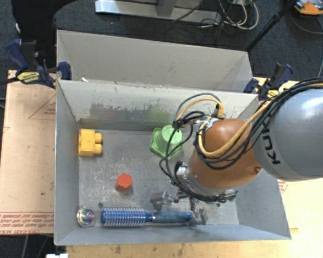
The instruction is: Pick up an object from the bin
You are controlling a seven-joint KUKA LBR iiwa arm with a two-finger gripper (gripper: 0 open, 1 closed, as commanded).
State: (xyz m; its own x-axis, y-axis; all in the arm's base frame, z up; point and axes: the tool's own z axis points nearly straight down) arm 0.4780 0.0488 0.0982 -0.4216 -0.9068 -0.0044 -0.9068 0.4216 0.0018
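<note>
Grey metal bin (152,106), camera view, arm in from your right.

- The gripper (192,208) is low in the front right corner of the bin, under the arm's orange cover (225,158). A loop of yellow and black cables (201,114) runs over the top of that cover.
- You'll find the gripper right at the handle end of a blue hairbrush (128,217). The brush lies flat along the front wall, with its bristle head toward your left and its handle running right, under the gripper.
- Open or closed: you cannot tell from here, as the cover and wrist hardware crowd that spot. It is also unclear whether the gripper touches the handle or sits just above it. Nothing can be confirmed as held.
- The brush is the thing nearest the gripper. Treat it as the task's object by position only.

Other things in the bin, all loose and well spread:
- A small shiny ball (85,217) sits in the front left corner, just beside the tip of the brush head.
- A small red piece (124,182), short and stubby, lies on the floor left of the gripper, above the brush and apart from it.
- A yellow toy block (89,143) with a stepped side lies near the left wall, well apart from the gripper.
- A light green plastic thing (166,141) lies toward the back of the floor, beside the orange cover. The cables cross its right edge, and you cannot make out its exact shape.
</note>
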